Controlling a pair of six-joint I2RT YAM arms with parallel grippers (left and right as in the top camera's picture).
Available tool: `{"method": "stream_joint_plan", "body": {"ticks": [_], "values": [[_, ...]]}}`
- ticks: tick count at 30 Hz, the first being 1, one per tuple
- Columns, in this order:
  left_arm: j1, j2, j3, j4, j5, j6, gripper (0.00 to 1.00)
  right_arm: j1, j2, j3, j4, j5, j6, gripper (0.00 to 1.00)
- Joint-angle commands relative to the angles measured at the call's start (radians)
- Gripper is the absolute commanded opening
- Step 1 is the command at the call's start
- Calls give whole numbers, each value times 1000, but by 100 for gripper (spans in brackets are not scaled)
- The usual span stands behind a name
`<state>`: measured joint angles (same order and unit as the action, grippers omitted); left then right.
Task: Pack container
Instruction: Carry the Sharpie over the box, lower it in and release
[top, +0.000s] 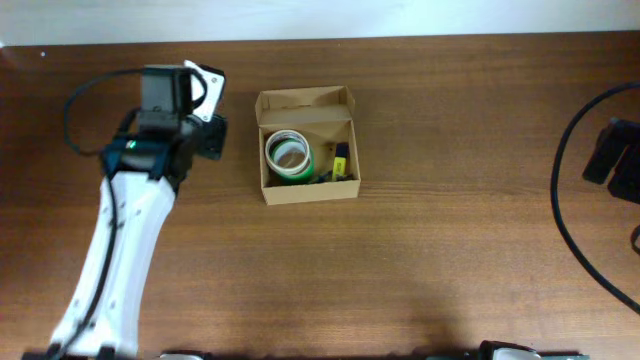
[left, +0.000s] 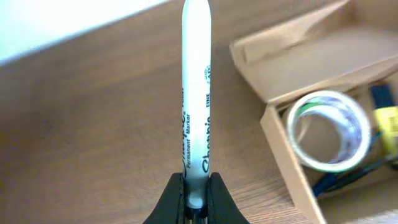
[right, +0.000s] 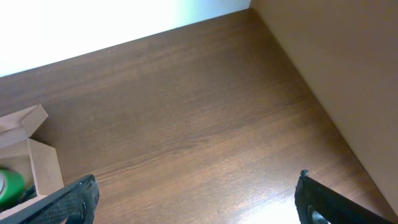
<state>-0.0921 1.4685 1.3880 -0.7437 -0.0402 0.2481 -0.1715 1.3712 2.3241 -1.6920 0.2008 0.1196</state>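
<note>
Looking down from overhead, the container (top: 306, 145) sits open on the wooden table (top: 450, 250), its flap lid folded back on the far side. Inside it lie rolls of tape (top: 288, 153), with a yellow item (top: 340, 165) and dark pens beside them. The left arm (top: 130, 220) ends just left of the container. The right arm (top: 620, 160) is well to the right of the container, at the edge of the view.

In the left wrist view, the left gripper (left: 198, 193) has its black jaws closed tight on the lower end of a white permanent marker (left: 196, 93) with black lettering. The marker stands left of the container, apart from it. A clear tape roll (left: 326, 130) leans inside the container's near wall.

In the right wrist view, the right gripper (right: 198, 186) has its jaws spread wide with nothing between them, only bare table. The container's corner shows at the lower left, right beside the left finger in the picture.
</note>
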Motion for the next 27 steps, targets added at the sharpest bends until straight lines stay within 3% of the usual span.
{"method": "stream_joint_plan", "body": {"ticks": [1, 12, 18, 27], "values": [[-7, -8, 4, -9, 132, 39, 2, -6, -13, -3, -6, -6, -5, 99], [-195, 76, 4, -37, 195, 133, 2, -6, -13, -3, -6, -13, -5, 99], [-313, 177, 4, -43, 217, 294, 2, -6, -13, -2, -6, -13, -5, 99], [-331, 324, 4, -80, 247, 500, 2, -6, -13, -2, -6, -13, -4, 99]]}}
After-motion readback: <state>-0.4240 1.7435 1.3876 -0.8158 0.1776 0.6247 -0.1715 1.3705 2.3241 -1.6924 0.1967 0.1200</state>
